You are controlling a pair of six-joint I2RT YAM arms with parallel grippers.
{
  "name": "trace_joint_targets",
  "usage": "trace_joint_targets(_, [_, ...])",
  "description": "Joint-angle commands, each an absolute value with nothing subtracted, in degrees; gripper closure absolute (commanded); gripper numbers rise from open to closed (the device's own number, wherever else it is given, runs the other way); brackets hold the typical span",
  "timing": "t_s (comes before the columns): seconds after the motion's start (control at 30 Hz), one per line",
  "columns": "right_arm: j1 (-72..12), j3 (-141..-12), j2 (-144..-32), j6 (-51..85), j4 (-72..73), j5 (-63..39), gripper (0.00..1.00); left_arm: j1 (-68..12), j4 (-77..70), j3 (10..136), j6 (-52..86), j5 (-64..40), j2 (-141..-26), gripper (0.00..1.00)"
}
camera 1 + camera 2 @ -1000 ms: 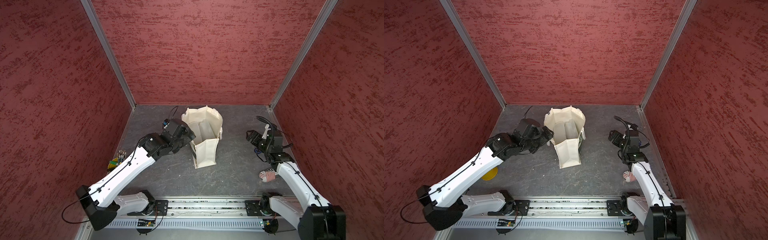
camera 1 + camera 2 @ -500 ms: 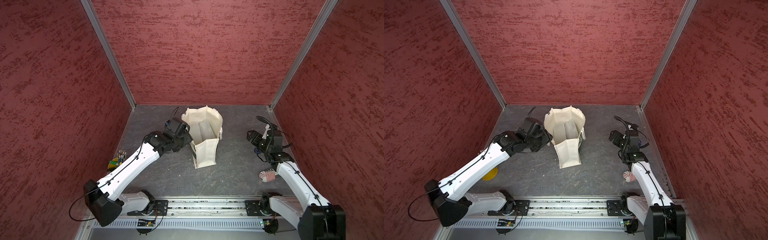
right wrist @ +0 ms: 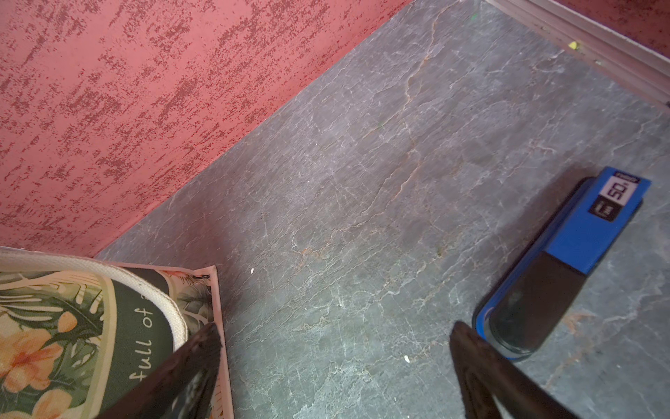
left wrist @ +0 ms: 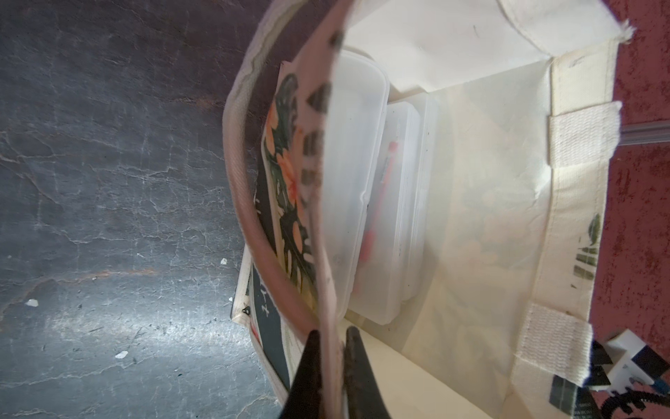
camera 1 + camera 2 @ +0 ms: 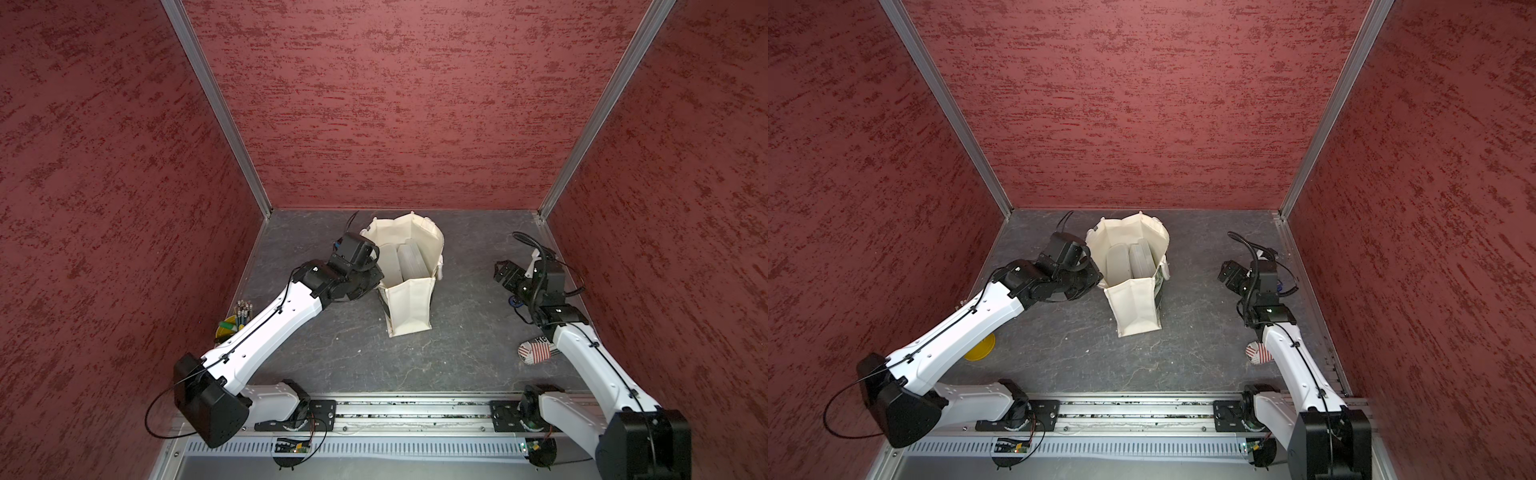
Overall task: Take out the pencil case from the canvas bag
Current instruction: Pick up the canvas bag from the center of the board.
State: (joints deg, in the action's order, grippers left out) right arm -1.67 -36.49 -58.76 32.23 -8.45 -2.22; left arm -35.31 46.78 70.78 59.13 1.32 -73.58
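Note:
The cream canvas bag (image 5: 409,307) (image 5: 1138,307) stands open mid-table. Its leaf-and-flower print faces my right gripper (image 3: 72,326). Inside it, translucent plastic pencil cases (image 5: 411,262) (image 5: 1140,259) stand on edge side by side. In the left wrist view the nearest case (image 4: 355,181) lies against the bag's wall, and a second case (image 4: 402,217) behind it shows red items. My left gripper (image 4: 331,337) (image 5: 376,268) is shut on the bag's left rim, with cloth pinched between its fingers. My right gripper (image 3: 335,333) (image 5: 500,272) hangs open over bare table to the bag's right.
A blue and black stapler (image 3: 580,246) lies on the table by my right gripper. A red-and-white striped pouch (image 5: 534,351) sits beside the right arm. A yellow cup of pencils (image 5: 232,324) stands at the left wall. Red walls enclose three sides.
My left gripper moved forward to the bag's left rim and closed on the cloth. The right arm and the bag have stayed in place.

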Motion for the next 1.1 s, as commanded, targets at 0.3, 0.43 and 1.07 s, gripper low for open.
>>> trace_joint_targets(0.3, [-1.85, -37.35, -59.04, 34.68, -6.77, -3.38, 0.01, -34.67, 43.20, 68.08, 53.94, 2.53, -71.85, 1.00])
trace_joint_targets(0.43, [-1.92, -36.79, -59.80, 35.76, -6.29, -5.58, 0.01, -34.81, 41.08, 66.78, 48.47, 5.36, -70.75, 1.00])
trace_joint_targets(1.07, [-1.85, -37.07, -57.09, 36.94, -7.69, -7.93, 0.01, -34.41, 39.38, 79.43, 14.80, 10.00, -70.79, 1.00])
